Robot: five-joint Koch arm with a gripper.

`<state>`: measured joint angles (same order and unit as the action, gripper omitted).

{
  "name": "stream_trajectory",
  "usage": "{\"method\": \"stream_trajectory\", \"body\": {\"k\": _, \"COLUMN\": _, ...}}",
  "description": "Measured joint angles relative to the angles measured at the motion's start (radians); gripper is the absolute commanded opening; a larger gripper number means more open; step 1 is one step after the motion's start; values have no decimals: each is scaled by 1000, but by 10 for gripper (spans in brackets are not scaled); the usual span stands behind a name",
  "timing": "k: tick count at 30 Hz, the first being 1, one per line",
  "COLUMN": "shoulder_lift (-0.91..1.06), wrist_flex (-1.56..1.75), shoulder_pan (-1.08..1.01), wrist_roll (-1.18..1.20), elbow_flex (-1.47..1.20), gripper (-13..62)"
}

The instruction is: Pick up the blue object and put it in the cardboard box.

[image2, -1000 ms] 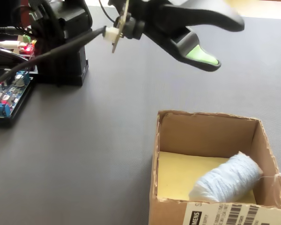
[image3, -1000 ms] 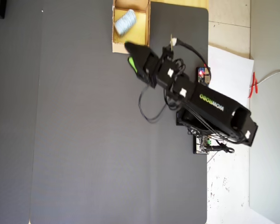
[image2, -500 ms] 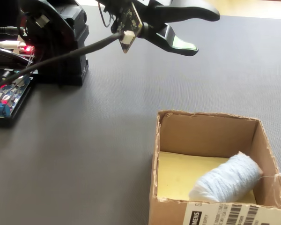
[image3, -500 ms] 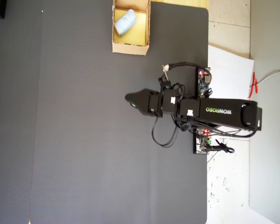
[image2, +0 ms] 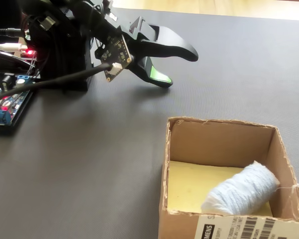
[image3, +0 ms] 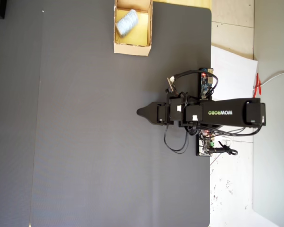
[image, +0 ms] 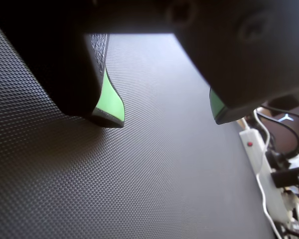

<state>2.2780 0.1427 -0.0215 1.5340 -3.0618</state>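
Observation:
The blue object (image2: 239,191) is a pale blue-white ribbed lump lying inside the cardboard box (image2: 217,130), against its right wall on the yellowish floor. From overhead, the blue object (image3: 127,22) rests in the box (image3: 132,48) at the top edge of the black mat. My gripper (image2: 178,68) hovers low over the mat, well apart from the box and close to the arm's base. It is open, and its green-padded fingers (image: 111,103) have only bare mat between them in the wrist view, where my gripper (image: 165,118) fills the top.
Circuit boards with lit LEDs and cables (image2: 7,102) sit left of the arm in the fixed view. A white power strip (image: 256,159) lies off the mat's edge. In the overhead view, white paper (image3: 232,71) borders the mat (image3: 85,142).

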Motion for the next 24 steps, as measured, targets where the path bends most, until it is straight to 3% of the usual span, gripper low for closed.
{"method": "stream_trajectory", "body": {"k": 24, "shoulder_lift": 2, "wrist_flex": -81, "shoulder_pan": -2, "wrist_roll": 3, "elbow_flex": -17, "gripper": 341}}
